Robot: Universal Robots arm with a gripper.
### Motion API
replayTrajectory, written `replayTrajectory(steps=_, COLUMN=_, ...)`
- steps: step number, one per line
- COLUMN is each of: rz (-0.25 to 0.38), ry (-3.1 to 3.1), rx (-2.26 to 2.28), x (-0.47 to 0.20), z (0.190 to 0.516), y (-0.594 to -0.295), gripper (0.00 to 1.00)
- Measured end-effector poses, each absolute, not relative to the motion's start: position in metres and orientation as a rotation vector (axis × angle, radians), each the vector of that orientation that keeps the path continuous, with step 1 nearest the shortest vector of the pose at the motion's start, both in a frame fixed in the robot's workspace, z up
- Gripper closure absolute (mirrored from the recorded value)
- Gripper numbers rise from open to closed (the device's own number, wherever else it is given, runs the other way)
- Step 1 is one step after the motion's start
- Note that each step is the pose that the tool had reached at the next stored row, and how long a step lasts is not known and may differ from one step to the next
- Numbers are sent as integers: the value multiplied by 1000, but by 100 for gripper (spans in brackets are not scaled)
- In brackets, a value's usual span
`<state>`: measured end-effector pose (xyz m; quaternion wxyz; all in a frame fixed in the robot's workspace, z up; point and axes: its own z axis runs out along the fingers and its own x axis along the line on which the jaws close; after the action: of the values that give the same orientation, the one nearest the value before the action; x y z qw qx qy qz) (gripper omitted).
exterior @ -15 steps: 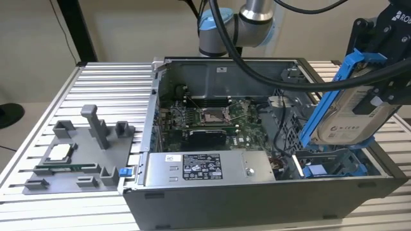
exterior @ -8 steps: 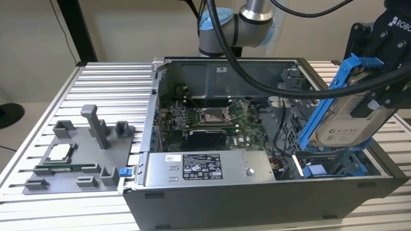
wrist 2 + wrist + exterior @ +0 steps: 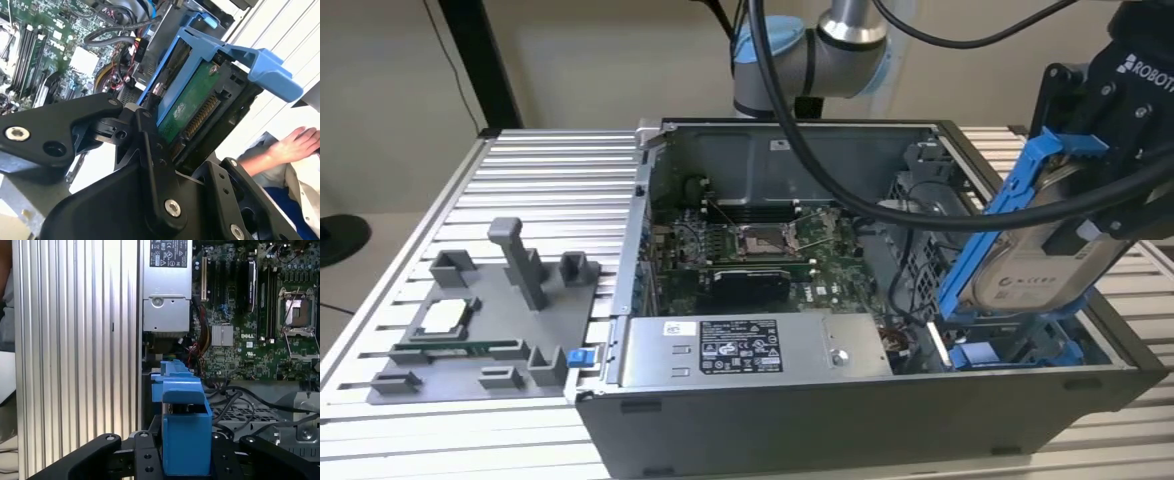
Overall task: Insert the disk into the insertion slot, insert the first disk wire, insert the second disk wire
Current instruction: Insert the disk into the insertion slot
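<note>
Exterior view: the gripper (image 3: 1101,225) is pinched on the disk (image 3: 1047,270). The disk sits in its blue carrier (image 3: 1014,190) and hangs tilted over the open computer case (image 3: 854,420). Its low end points down at the insertion slot (image 3: 1014,352), in the corner on the exterior view's right. Can't tell if that end touches the blue rails or is just above them.

Second wrist view: the fingers (image 3: 150,130) are clamped on the sides of the disk (image 3: 187,112), green board side showing, connector edge bare (so no wires on it yet, I'd say). A person's hand (image 3: 295,145) rests off beyond the case.

First wrist view: the blue carrier (image 3: 185,435) sits between the jaws, with the motherboard (image 3: 250,315) down past it.

So I reckon this is step one, the disk insertion, partway at best. Seating it calls for squaring the blue carrier with the rails, since it's leaning right now. It also means minding the loose black cables (image 3: 235,395) beside the bay.
</note>
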<state>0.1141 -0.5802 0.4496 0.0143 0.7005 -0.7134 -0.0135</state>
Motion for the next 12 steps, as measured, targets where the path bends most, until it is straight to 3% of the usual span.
replayTrajectory(steps=12, rz=-45, ry=-2222, rx=2181, x=120, z=442, y=-581, gripper=100)
